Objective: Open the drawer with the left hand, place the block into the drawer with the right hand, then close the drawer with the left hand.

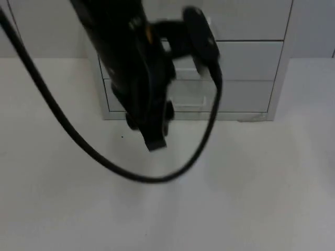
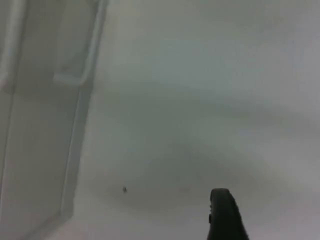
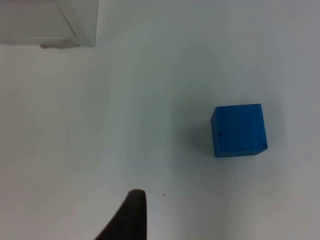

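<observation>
A white drawer unit (image 1: 241, 63) stands at the back of the table against the wall, and its drawer fronts look flush and closed. My left arm reaches down in front of the unit's left half. The left gripper (image 1: 154, 140) hangs just before the unit's bottom edge, above the table. In the left wrist view the unit's front (image 2: 40, 125) is close beside the gripper (image 2: 225, 217). A blue cube block (image 3: 239, 131) rests on the white table in the right wrist view. It lies apart from the right gripper (image 3: 131, 217), which hovers over the table.
The unit's lower corner (image 3: 50, 22) appears in the right wrist view, some way from the block. A small dark speck (image 1: 122, 137) marks the table (image 1: 251, 198) near the left gripper. White table surface spreads in front of the unit.
</observation>
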Robot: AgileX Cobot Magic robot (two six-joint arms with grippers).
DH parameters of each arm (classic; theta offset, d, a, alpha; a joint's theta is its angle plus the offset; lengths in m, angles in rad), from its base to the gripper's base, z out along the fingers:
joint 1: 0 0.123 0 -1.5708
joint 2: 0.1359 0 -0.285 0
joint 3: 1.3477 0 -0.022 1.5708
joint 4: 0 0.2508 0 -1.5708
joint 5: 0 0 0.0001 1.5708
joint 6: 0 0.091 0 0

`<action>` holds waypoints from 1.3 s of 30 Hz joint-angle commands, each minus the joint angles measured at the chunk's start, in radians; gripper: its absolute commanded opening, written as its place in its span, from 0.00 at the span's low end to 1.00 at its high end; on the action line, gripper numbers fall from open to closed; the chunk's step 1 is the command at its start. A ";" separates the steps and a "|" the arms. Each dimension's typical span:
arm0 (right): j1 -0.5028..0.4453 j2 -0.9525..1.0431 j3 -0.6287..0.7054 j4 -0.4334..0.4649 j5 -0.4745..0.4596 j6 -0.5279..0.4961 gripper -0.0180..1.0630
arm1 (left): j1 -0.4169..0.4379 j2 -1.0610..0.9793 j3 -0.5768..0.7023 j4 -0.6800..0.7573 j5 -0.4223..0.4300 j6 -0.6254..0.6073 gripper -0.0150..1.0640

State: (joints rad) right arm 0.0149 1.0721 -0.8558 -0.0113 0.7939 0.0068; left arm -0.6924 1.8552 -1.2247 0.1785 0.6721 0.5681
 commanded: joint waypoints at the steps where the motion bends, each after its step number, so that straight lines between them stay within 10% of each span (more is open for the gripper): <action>1: -0.006 0.000 -0.010 -0.008 0.010 0.000 0.99 | -0.020 0.063 -0.007 0.112 -0.085 -0.019 0.46; 12: -0.006 0.000 -0.010 -0.008 0.012 0.000 0.99 | -0.016 0.185 -0.025 0.362 -0.370 -0.098 0.46; 39: -0.006 0.000 -0.010 -0.004 0.018 0.000 0.99 | 0.078 0.383 -0.216 0.491 -0.428 -0.164 0.45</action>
State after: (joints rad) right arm 0.0149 1.0721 -0.8558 -0.0131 0.8111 0.0068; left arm -0.6143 2.2320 -1.4298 0.6644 0.2707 0.4145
